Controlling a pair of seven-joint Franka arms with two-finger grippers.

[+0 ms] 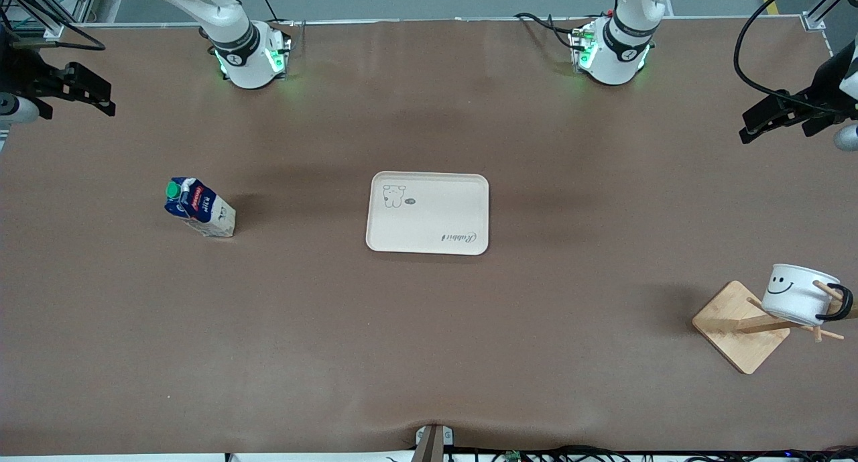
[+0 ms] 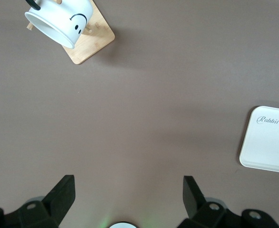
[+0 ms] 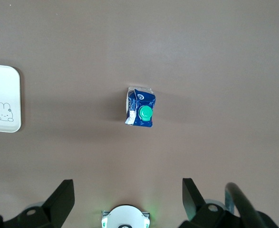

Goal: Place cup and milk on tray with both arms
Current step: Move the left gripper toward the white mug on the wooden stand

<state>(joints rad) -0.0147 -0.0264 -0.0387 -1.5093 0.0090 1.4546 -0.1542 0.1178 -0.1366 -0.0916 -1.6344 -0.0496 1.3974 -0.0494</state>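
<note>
The cream tray (image 1: 429, 214) lies flat at the table's middle; it also shows in the left wrist view (image 2: 270, 142) and the right wrist view (image 3: 1, 97). The milk (image 1: 198, 207) stands upright toward the right arm's end, seen from above in the right wrist view (image 3: 140, 108). The cup (image 1: 794, 294) hangs by its handle on a peg of a wooden stand toward the left arm's end, nearer the front camera than the tray, and shows in the left wrist view (image 2: 63, 21). My left gripper (image 1: 754, 123) (image 2: 129, 187) and right gripper (image 1: 100, 93) (image 3: 128, 190) are open, empty and held high over the table's ends.
The wooden stand's square base (image 1: 734, 328) (image 2: 94, 40) rests on the brown table near the left arm's end. The two arm bases (image 1: 251, 56) (image 1: 613, 53) stand along the table's edge farthest from the front camera. A small bracket (image 1: 434, 438) sits at the front edge.
</note>
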